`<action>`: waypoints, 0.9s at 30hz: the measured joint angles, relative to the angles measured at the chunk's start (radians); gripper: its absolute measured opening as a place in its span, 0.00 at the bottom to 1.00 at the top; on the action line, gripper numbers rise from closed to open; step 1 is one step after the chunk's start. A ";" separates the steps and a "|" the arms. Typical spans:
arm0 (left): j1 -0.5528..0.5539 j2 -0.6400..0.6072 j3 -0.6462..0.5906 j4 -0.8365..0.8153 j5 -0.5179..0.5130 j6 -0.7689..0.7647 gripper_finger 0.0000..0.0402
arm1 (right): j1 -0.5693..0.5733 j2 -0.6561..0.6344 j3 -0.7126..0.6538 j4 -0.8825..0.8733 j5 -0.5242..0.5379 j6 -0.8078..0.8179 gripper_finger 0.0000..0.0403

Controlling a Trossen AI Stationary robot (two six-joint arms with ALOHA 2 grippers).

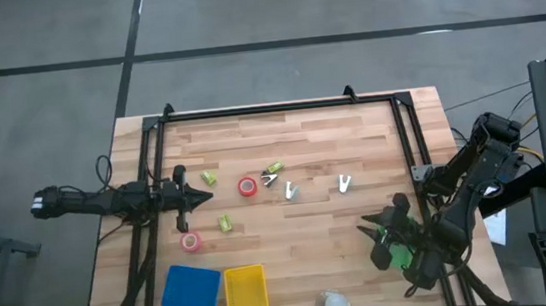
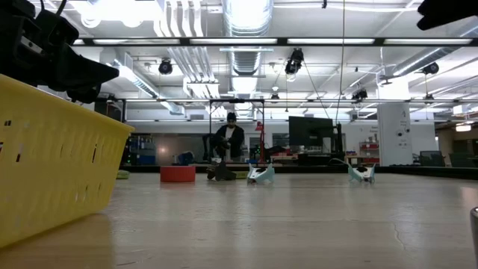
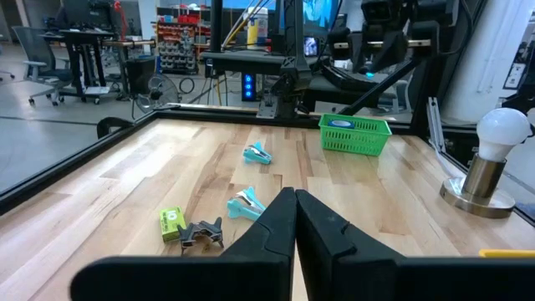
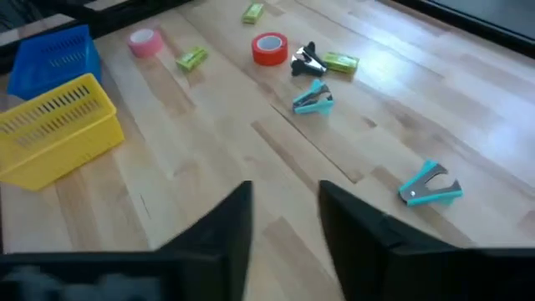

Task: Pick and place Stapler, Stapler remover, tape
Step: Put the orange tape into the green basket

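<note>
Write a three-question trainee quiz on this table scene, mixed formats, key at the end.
1. True or false: the yellow basket sits directly beside the blue basket.
2. How many teal staple removers lie on the wood? A) one B) two C) four
3. Fill in: the red tape roll lies ____ the baskets.

Key: 1 true. 2 B; the second lies nearer the right gripper. 3 outside; so does the pink tape roll, while the left gripper is shut with nothing in it.
</note>
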 joint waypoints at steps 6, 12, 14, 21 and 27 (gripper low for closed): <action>0.000 0.000 0.000 0.012 -0.002 0.000 0.03 | -0.015 0.000 -0.002 0.002 0.001 -0.043 0.04; 0.000 0.000 0.000 0.139 -0.019 -0.062 0.03 | -0.015 0.000 -0.017 0.007 0.039 -0.036 0.02; 0.001 0.000 0.000 0.216 -0.043 -0.108 0.03 | -0.015 0.000 -0.021 0.008 0.053 -0.030 0.02; 0.001 0.021 0.002 0.364 -0.073 -0.211 0.03 | -0.015 0.000 -0.030 0.027 0.091 -0.027 0.02; 0.001 0.147 0.012 0.319 -0.127 -0.300 0.13 | -0.032 0.000 -0.036 0.029 0.109 -0.028 0.02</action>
